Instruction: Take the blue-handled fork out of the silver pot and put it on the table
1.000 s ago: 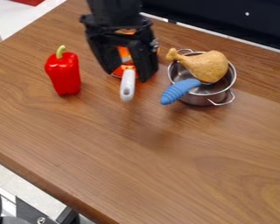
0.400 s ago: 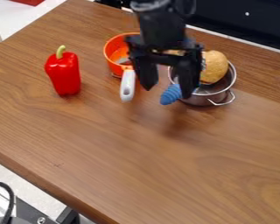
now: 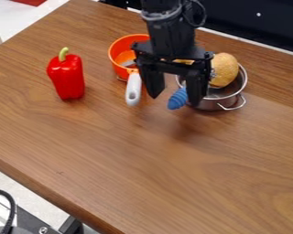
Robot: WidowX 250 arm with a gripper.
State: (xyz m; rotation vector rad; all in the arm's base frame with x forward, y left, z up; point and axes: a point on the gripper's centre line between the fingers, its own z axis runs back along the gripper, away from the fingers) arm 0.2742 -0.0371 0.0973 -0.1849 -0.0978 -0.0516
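The gripper (image 3: 175, 101) hangs, jaws open, near the blue handle (image 3: 177, 98). A misaligned descent could tip the metal pot (image 3: 211, 105).

On the brown wooden desk (image 3: 143, 169), left to right: glossy red bell pepper (image 3: 67, 78), round orange pan (image 3: 117, 64), round silver metal pot (image 3: 211, 104). In the pot lies a tan drumstick (image 3: 225, 69); a ribbed blue handle (image 3: 178, 98) juts front-left.
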